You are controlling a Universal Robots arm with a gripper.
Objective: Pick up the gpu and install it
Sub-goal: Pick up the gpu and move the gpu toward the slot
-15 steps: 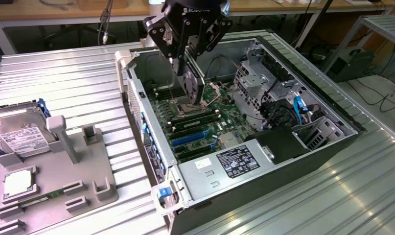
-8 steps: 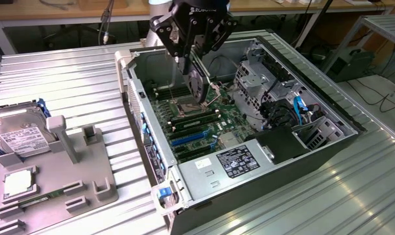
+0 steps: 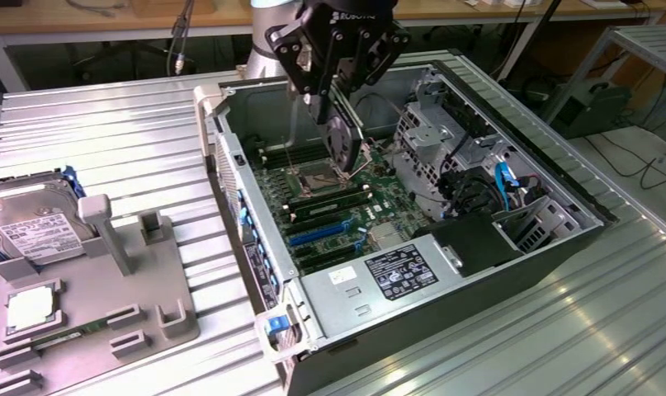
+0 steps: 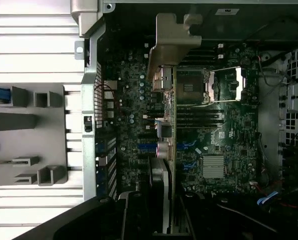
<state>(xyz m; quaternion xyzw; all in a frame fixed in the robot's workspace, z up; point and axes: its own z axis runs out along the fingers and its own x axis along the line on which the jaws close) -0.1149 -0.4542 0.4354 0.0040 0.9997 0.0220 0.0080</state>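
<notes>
Install step in hand: the gripper (image 3: pixel 335 97) pinches the gpu (image 3: pixel 342 142) by its upper edge, the card hanging upright over the motherboard (image 3: pixel 361 202) mid-case (blue expansion slots (image 3: pixel 316 235) unoccupied), and seating likely demands square alignment.

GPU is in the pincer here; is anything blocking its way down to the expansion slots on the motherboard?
Nothing visible does. The pincer holds the gpu on edge inside the open case, above the motherboard. The blue slots are empty, with only low board parts around them.
</notes>
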